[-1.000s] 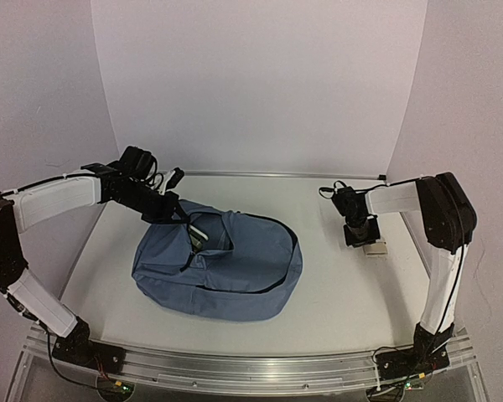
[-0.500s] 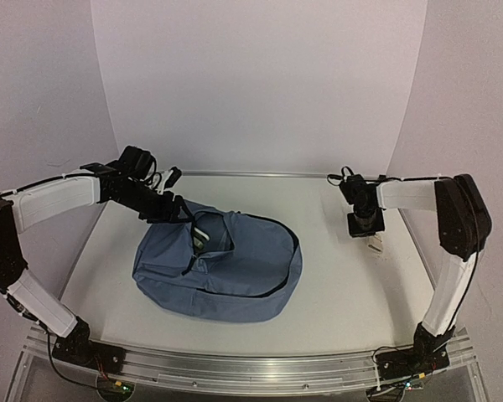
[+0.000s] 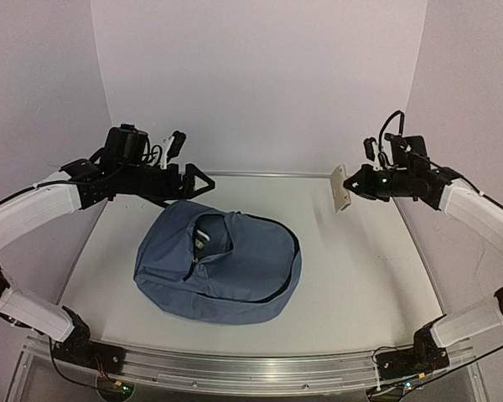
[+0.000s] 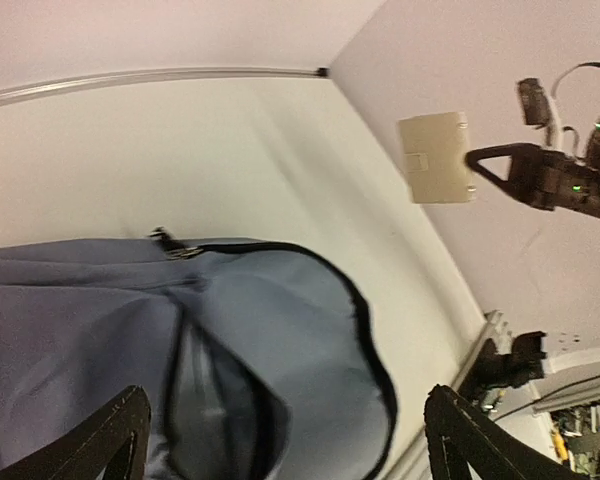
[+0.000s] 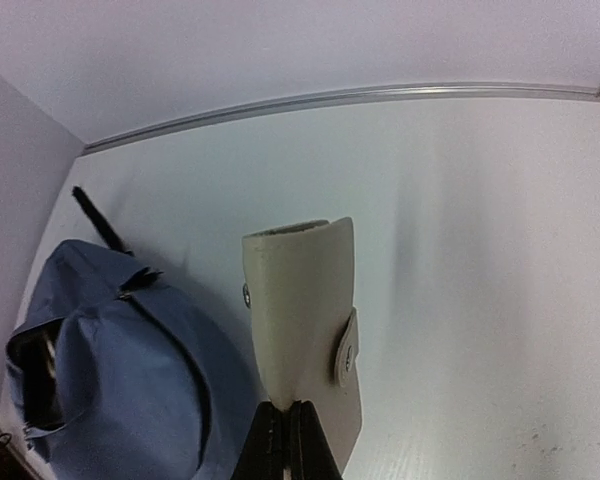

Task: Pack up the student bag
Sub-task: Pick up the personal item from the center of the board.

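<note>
The slate-blue student bag [image 3: 235, 268] lies on the table, left of the middle, with its zipped mouth [image 3: 205, 234] gaping and something pale inside. My left gripper [image 3: 189, 163] hovers above the bag's far left edge, open and empty. In the left wrist view the bag [image 4: 300, 320] sits below its spread fingertips [image 4: 130, 410]. My right gripper [image 3: 352, 182] is raised at the back right, shut on the bottom edge of a beige snap wallet [image 3: 341, 186]. In the right wrist view the wallet [image 5: 305, 300] stands upright above the shut gripper [image 5: 287, 425], with the bag [image 5: 120, 370] at lower left.
White walls close in the table on three sides, with a metal strip [image 3: 268, 174] along the back edge. An aluminium rail [image 3: 251, 368] carries both arm bases at the near edge. The right arm and wallet [image 4: 435, 157] show at upper right in the left wrist view.
My left gripper let go at the bag's mouth, opened wide and rose clear of it. The right gripper closed on the wallet at the right and lifted it off the table.
</note>
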Controlling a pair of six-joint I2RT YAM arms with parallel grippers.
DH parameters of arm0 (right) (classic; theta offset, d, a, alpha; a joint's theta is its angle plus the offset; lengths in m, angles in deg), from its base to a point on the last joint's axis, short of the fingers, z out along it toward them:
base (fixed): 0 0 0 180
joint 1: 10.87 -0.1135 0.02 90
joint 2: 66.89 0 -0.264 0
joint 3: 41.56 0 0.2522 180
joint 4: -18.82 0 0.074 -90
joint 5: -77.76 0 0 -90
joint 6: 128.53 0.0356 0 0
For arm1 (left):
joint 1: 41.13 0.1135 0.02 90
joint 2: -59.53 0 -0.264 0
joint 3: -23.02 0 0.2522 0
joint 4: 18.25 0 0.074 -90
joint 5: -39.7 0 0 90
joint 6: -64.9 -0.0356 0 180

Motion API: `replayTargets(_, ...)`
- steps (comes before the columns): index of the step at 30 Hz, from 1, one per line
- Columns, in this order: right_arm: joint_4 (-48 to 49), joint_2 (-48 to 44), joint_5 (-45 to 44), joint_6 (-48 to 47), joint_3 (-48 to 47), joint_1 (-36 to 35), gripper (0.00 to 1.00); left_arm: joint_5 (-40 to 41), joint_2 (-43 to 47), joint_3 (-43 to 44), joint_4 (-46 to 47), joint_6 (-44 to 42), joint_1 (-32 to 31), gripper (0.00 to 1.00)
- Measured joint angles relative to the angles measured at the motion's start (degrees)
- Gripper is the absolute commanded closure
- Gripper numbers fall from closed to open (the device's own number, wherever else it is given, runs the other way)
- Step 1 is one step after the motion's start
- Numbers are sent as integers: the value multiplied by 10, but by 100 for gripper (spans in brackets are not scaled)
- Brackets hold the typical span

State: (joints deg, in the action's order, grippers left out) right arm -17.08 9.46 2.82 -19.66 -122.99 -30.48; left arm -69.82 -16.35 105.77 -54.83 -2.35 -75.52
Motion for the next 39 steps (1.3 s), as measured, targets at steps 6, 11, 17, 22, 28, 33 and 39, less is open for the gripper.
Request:
replayTargets(6,103,-49,195,73,47,-15,100,-82,0,-34,190,95,-58,0)
replayTargets(11,204,-75,291,145,52,-47,100,-123,-20,-41,306,132,-81,0)
replayTargets(17,318,-76,341,222,52,-120,100,-168,-73,-31,368,139,-113,0)
replayTargets(22,406,-51,369,272,51,-169,100,-205,-97,-14,387,139,-127,2)
replayTargets(28,441,-18,383,296,49,-181,100,-247,-97,-10,428,141,-137,38)
replayTargets(33,457,-4,387,306,49,-187,100,-267,-97,-9,452,148,-144,72)
replayTargets(39,465,-1,386,309,49,-188,68,-267,-94,-11,462,149,-144,100)
